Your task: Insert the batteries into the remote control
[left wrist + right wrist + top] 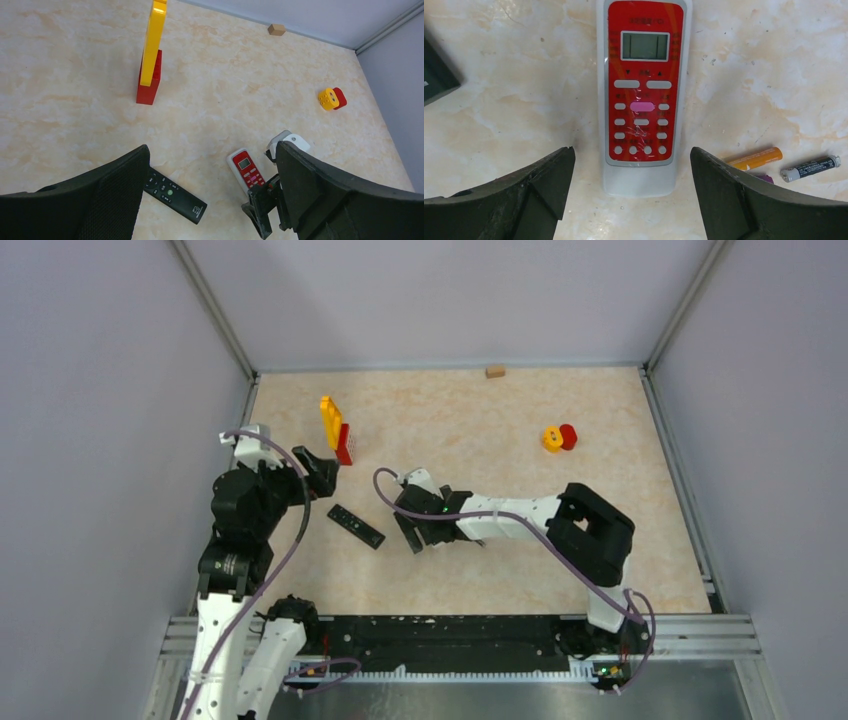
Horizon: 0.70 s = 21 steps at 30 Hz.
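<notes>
Top view: a beige marbled table [480, 410] stands inside grey walls. The left arm [240, 510] is folded upright near the left edge. Its left end effector [322, 470] points toward a yellow and red block stack [336, 430]. The right arm [560, 520] reaches leftward low over the table with its elbow bent at the right. Its right end effector [413, 532] points down near the table's middle. A black remote [356, 526] lies flat between the two end effectors. A yellow and red toy [558, 438] sits well to the right, and a small wooden block [494, 371] lies by the far wall.

Left wrist view: the left end effector's jaws stand wide apart above the table, holding and touching nothing. Between them show the black remote and a red remote [246, 169], face up, just beside the right end effector.

Right wrist view: the right end effector is spread wide, with one finger [539, 190] on each side of the red remote's lower end. Both are apart from it and grip nothing. The red remote lies face up, its screen and buttons showing. Just right of it on the table lie an orange battery [754, 159], a dark battery [810, 168] and a purple battery [765, 177], the last mostly hidden behind the right finger. A corner of the black remote shows at the left edge
</notes>
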Motion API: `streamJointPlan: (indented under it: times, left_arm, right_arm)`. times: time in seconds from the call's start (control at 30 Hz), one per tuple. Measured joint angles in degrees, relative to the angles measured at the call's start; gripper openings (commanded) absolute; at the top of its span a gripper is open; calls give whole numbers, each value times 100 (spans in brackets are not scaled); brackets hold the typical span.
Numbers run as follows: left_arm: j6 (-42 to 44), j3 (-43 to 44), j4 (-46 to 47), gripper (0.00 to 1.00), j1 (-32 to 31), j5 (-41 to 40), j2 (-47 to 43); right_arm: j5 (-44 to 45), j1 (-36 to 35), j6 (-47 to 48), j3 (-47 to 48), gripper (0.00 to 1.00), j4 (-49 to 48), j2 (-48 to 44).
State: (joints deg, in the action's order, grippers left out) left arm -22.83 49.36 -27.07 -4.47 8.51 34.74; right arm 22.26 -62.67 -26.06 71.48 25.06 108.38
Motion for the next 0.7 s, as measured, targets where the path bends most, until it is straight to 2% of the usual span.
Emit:
streamJointPlan:
  times: [0.1, 0.3, 0.37, 0.57, 0.7]
  left_arm:
    - [-4, -4, -2, 99, 0, -44, -4]
    - [-52, -39, 2, 99, 0, -66, -15]
    - [-142, -87, 4, 99, 0, -109, -15]
    - [-415, -356, 55, 99, 0, -116, -74]
    - [-455, -564, 214, 99, 0, 302, -72]
  right_arm:
    - [-157, 103, -168, 0, 79, 70, 26]
    - [-608, 330, -442, -28, 45, 35, 50]
    - [-640, 358, -507, -63, 39, -11, 44]
    - [-868, 485, -494, -487, 39, -503, -234]
    - [-1744, 835, -457, -1119, 38, -1067, -791]
